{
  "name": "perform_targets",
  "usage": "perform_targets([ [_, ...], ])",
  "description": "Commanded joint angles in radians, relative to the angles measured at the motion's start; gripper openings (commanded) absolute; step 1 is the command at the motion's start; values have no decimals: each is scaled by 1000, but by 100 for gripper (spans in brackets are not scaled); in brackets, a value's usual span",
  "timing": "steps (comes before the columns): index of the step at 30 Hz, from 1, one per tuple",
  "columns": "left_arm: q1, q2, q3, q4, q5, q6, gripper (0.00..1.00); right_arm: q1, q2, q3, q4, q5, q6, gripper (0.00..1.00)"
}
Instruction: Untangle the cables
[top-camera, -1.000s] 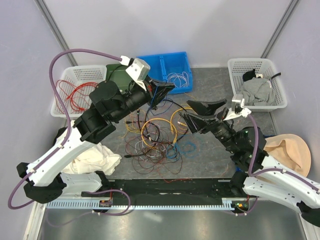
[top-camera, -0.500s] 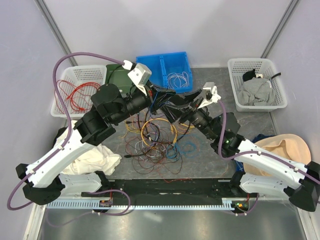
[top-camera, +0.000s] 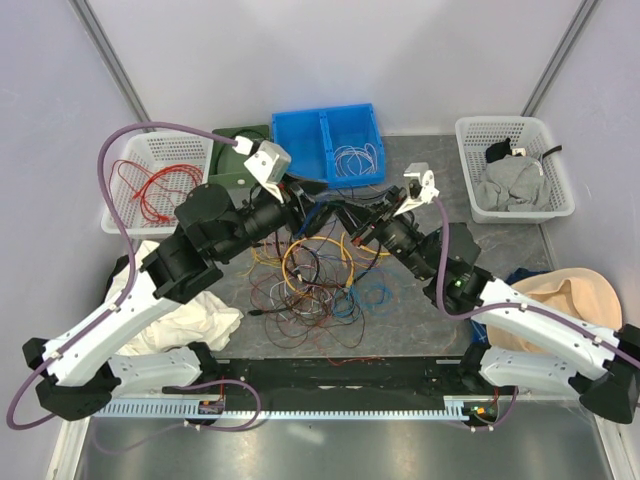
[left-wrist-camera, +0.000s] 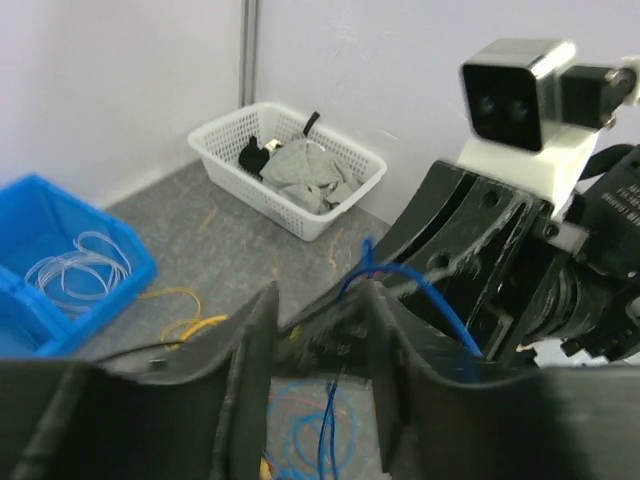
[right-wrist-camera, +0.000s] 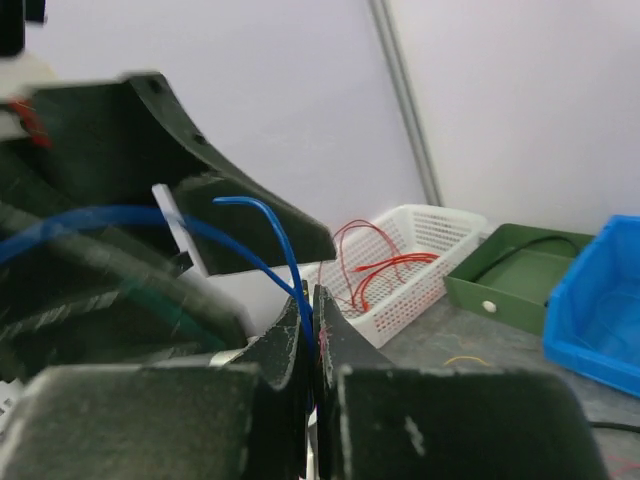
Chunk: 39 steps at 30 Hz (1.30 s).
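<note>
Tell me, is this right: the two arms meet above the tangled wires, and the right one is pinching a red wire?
No, not red. The left arm and right arm meet above the tangled wires, and the right gripper is pinching a blue wire, as the right wrist view shows.

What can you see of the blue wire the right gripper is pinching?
The blue wire is thin, glossy and flexible. The right gripper is shut on it, fingertips pressed together. Above them it arcs up and over, one end free in the air. It runs by the left gripper, fingers parted.
</note>
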Motion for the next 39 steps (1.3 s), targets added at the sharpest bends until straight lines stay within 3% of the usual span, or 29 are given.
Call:
perform_targets([
  [1, -4, -73, -66, -74, -180, -24, 99, -7, -87, 69, -165, 121, -46, 0],
  [7, -4, -162, -212, -187, -514, -130, 100, -7, -93, 156, -354, 309, -98, 0],
  [10, -2, -200, -260, -255, -611, -211, 100, -8, -58, 192, -377, 365, -111, 0],
  [16, -2, -276, -345, -373, -670, -377, 100, -72, 117, 308, -416, 417, -103, 0],
  [20, -2, -354, -425, -414, -691, -479, 100, -181, 328, 431, -417, 356, -31, 0],
  [25, -2, -531, -525, -454, -717, -570, 100, -250, 604, 604, -387, 325, -75, 0],
  [32, -2, -684, -586, -491, -724, -576, 100, -304, 912, 888, -348, 307, -140, 0],
  [39, -2, -705, -589, -562, -768, -584, 100, -340, 1171, 1143, -368, 360, -239, 0],
])
